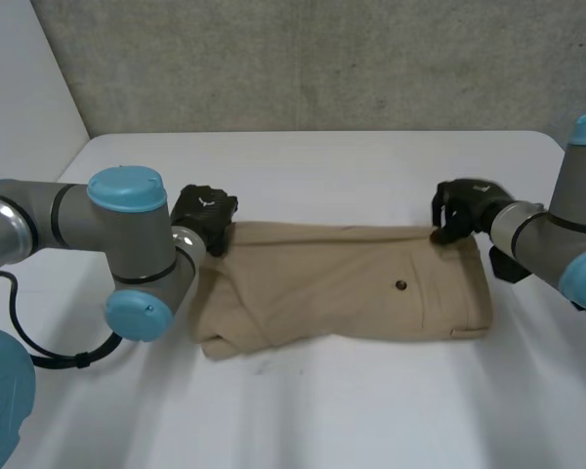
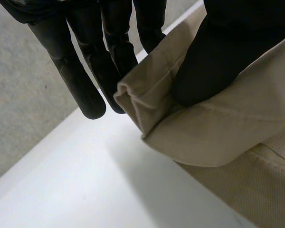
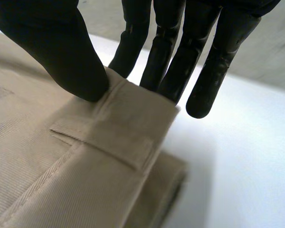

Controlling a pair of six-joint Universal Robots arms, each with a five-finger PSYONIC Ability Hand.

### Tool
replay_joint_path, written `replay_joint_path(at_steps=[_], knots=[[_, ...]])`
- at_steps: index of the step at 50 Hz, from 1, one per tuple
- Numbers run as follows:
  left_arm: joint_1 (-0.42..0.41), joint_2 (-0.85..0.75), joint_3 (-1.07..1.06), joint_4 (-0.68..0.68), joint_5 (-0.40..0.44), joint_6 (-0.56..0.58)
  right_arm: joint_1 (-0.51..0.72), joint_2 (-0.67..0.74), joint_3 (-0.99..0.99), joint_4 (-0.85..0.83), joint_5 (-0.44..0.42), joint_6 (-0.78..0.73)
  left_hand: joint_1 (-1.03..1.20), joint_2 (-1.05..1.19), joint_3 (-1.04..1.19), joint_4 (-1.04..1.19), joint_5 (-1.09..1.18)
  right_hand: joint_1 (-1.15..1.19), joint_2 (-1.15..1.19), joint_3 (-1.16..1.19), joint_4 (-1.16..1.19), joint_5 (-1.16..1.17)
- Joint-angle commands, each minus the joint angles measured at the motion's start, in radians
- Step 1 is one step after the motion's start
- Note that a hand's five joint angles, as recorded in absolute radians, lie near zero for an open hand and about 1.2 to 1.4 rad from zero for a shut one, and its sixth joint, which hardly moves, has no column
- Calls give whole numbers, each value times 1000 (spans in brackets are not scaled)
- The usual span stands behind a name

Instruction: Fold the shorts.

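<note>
White table [image 1: 371,410], tan shorts [image 1: 352,288] across the middle, far edge held up off the table by both hands, doubled over lengthwise, near edge free. Dark button [image 1: 401,286] on top, towards the right end. Left hand [image 1: 203,217] on the far left corner, at the leg hem: thumb [image 2: 218,52] on top, fingers [image 2: 88,90] behind, cloth pinched. Right hand [image 1: 461,208] on the far right corner at the waistband, thumb [image 3: 66,57] beside the belt loop [image 3: 99,149], also pinching. Grey wall [image 1: 322,59] behind.

Shorts [image 1: 342,288] on table [image 1: 371,410] centre, left hand [image 1: 203,217] at far-left corner, right hand [image 1: 459,208] at far-right corner
</note>
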Motion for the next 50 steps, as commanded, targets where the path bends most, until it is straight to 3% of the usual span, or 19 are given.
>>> replay_joint_path(at_steps=[1,11,21,22,23,25,27,31,35,41,50], knots=[[-1,-22,32,67,1,3,13,-43,107,-139,162,-217,260,197,207,201,242,415,218,218,205,276],[-12,-138,141,87,6,10,25,51,85,-179,178,-267,260,197,207,201,242,415,218,218,205,276],[-12,-170,170,162,1,11,28,43,107,-306,176,-269,260,197,207,201,242,415,218,218,205,276],[-14,-169,164,166,1,11,28,25,117,-315,175,-264,147,84,94,88,129,209,12,13,0,71],[-15,-161,143,169,1,11,28,14,125,-317,175,-264,-299,-361,-351,-358,-317,-8,-205,-204,-217,-146],[-21,-140,114,169,-1,13,28,-26,146,-322,178,-264,-724,-787,-777,-783,-743,-509,-706,-705,-718,-648],[-32,-74,63,169,-4,11,27,-56,162,-323,178,-263,-954,-1017,-1007,-1013,-973,-614,-811,-811,-824,-753],[-34,41,-46,168,1,0,19,-138,212,-325,182,-261,-955,-1018,-1008,-1014,-973,-788,-985,-984,-997,-926],[-31,150,-162,160,-1,-1,19,-237,280,-314,182,-255,-938,-1000,-990,-996,-956,-800,-997,-996,-1009,-938],[-28,305,-337,130,1,-27,16,-338,431,-294,173,-261,-897,-959,-949,-955,-915,-741,-938,-938,-951,-880],[-27,490,-570,50,19,-220,13,-481,634,-208,100,-258,-727,-789,-779,-786,-745,-512,-709,-709,-722,-651]])
